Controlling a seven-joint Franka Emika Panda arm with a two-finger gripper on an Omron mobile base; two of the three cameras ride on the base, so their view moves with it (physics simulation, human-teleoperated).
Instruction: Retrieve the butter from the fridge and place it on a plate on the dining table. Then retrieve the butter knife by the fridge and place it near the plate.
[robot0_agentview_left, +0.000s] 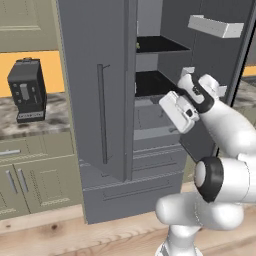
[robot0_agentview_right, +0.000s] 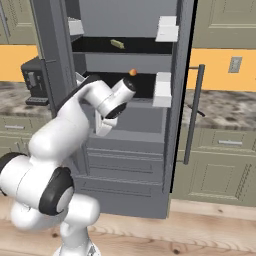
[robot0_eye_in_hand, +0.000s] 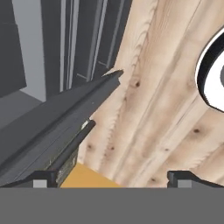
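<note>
Step in hand: butter retrieval — fridge (robot0_agentview_right: 125, 165) doors stand open, butter (robot0_agentview_right: 117, 44) lies on the upper inner shelf, pincer (robot0_eye_in_hand: 112, 177) is released and empty, aimed floorward; next move calls for raising and levelling it toward that shelf.

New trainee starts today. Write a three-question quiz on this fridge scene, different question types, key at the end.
1. True or false: the fridge doors stand open.
2. Where is the butter? A) upper inner shelf B) floor C) counter
3. Fill in: the claw is ___ and holds nothing.

Key: 1 true; 2 A; 3 open.
</note>
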